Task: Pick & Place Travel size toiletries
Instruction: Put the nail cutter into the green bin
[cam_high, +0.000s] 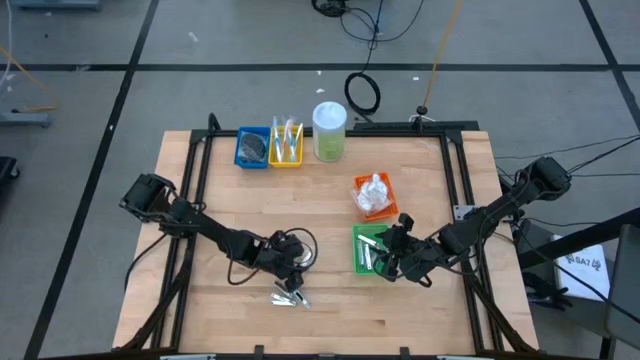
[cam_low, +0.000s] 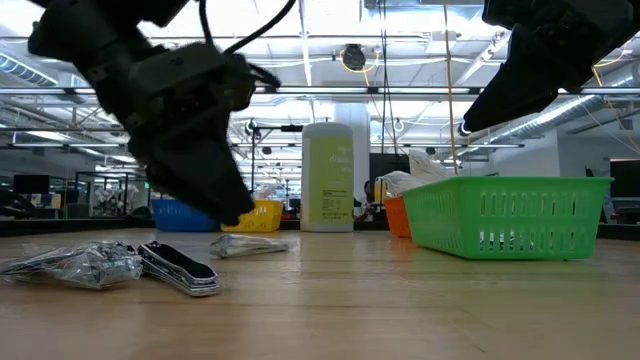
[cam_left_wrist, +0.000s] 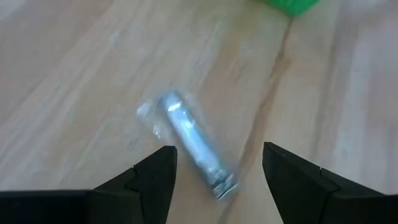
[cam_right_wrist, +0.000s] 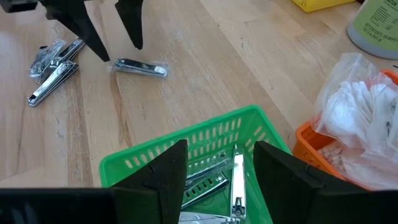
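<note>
Nail clipper (cam_left_wrist: 194, 144) in clear wrap lies flat on the table (cam_high: 330, 190), directly below and ahead of the left gripper (cam_left_wrist: 217, 163), whose jaws stand apart and empty. In the left wrist view its long axis runs slantwise through the gap between the two fingers rather than square across it, so my judgement is that the wrist would need some turning before the jaws close over its narrow width. The same clipper shows in the right wrist view (cam_right_wrist: 141, 67), just under the left fingers, with a small pile of further clippers (cam_right_wrist: 53, 70) lying just beside it on the bare wood. Farther out, the right gripper (cam_right_wrist: 214, 180) hovers over the green tray (cam_high: 368, 250) with its jaws apart and nothing between them; several clippers already lie inside that tray. The left arm is plainly the nearer one to the loose clipper, and the green tray sits near it, on the right arm's side.
</note>
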